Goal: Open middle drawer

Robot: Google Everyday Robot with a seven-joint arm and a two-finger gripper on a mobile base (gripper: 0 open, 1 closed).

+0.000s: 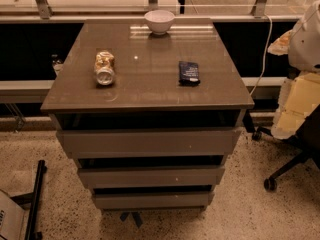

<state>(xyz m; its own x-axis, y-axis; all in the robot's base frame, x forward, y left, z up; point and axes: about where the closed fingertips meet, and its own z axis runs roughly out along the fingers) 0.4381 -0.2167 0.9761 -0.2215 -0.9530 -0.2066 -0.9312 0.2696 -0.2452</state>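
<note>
The middle drawer (150, 176) is a grey-brown flat front with no handle, the second of three stacked fronts on the cabinet. The taller top drawer front (147, 142) is above it and the shorter bottom front (152, 200) is below it. Dark gaps show above each front. All three fronts look pushed in. The open gripper is in view. A white rounded part and the yellowish fingers show at the right edge, level with the cabinet top and well clear of the drawers.
On the cabinet top (145, 91) are a white bowl (159, 21) at the back, a can (104, 68) lying on its side at left, and a dark blue packet (189, 72) at right. An office chair base (287, 169) stands at right and a black stand (35, 204) at lower left.
</note>
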